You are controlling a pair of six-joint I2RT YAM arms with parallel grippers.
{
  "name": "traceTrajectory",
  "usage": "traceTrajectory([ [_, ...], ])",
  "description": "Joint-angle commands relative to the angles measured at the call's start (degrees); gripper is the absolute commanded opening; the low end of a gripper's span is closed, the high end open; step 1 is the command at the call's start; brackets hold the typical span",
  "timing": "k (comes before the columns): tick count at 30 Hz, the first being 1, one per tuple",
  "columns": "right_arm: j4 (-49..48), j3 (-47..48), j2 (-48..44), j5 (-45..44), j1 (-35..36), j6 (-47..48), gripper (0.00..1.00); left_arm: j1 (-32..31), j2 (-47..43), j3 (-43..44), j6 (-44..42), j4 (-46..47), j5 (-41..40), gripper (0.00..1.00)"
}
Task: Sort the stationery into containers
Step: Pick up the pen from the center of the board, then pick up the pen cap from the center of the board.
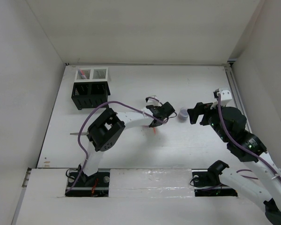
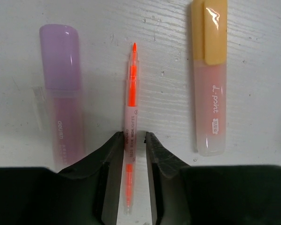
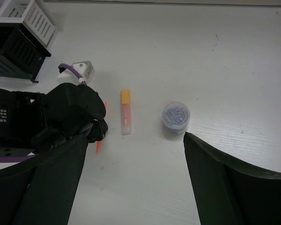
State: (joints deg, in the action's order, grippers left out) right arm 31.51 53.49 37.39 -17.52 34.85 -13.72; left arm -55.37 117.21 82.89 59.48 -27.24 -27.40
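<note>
My left gripper (image 2: 133, 136) is down at the table, its jaws narrowly apart on either side of a thin orange pen (image 2: 131, 93). The left finger touches the pen; a small gap shows at the right finger. A purple marker (image 2: 63, 93) lies left of the pen and a yellow-capped marker (image 2: 209, 79) right of it. My right gripper (image 3: 136, 187) is wide open and empty, just right of a small round tub of paper clips (image 3: 175, 117). The black organiser (image 1: 90, 95) and white organiser (image 1: 91, 74) stand at the far left; a pink pen (image 1: 83, 73) stands in the white one.
The left arm (image 1: 126, 121) stretches across the middle of the table. A thin grey tip (image 1: 75, 133) pokes out from under its elbow. White walls close in the table on the left, back and right.
</note>
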Motion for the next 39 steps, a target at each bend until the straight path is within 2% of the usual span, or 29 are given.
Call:
traceTrajectory([
  [1,-3.12,0.03,-1.08,0.56,-0.22,0.53,0.89,0.09,1.79,-1.07,1.25,-0.70,1.21,0.19],
  [4,-3.12,0.03,-1.09,1.08,-0.22,0.53,0.89,0.61,1.80,-1.59,1.25,-0.70,1.73,0.11],
  [5,-3.12,0.03,-1.09,1.08,-0.22,0.53,0.89,0.62,1.80,-2.12,1.25,-0.70,1.73,0.04],
  [6,-3.12,0.03,-1.61,1.08,-0.22,0.53,0.89,0.62,1.80,-2.12,1.25,-0.70,2.26,0.00],
  [11,-3.12,0.03,-1.61,1.08,-0.22,0.53,0.89,0.62,1.27,-3.70,1.25,0.35,2.26,0.00],
  [15,-3.12,0.56,-2.14,1.60,-0.22,0.53,0.89,0.62,-1.62,-3.70,-4.63,4.90,6.29,0.00],
  [18,-3.12,1.09,-2.14,1.61,-0.22,1.05,0.89,0.62,-5.65,-3.18,-7.35,5.44,6.30,0.00],
  [25,-3.65,1.09,-4.51,2.75,-0.22,1.59,0.89,1.15,-14.97,3.76,-12.28,-0.34,-0.19,0.00],
  [30,-3.65,1.09,-5.56,2.23,-0.22,1.59,0.89,4.74,-23.50,2.46,-14.40,-2.63,-3.35,0.00],
  [33,-6.79,-0.31,-4.43,5.20,-0.22,3.87,0.89,9.13,-30.44,-1.05,-15.10,-4.48,-6.43,0.00],
  [34,-7.94,-0.32,-3.73,8.61,-0.22,4.39,0.89,10.62,-32.29,-2.11,-16.06,-5.27,-6.96,0.00],
  [36,-10.75,-2.77,0.21,13.54,-0.22,4.92,0.87,15.19,-38.09,-4.31,-18.43,-5.80,-6.97,0.00],
  [38,-15.41,-4.09,4.43,20.48,-0.22,4.93,0.85,16.96,-41.78,-7.56,-20.89,-5.80,-8.10,0.00],
  [39,-16.73,-4.62,9.67,22.07,0.56,4.93,0.84,16.97,-44.23,-8.09,-22.03,-8.50,-9.42,0.00],
])
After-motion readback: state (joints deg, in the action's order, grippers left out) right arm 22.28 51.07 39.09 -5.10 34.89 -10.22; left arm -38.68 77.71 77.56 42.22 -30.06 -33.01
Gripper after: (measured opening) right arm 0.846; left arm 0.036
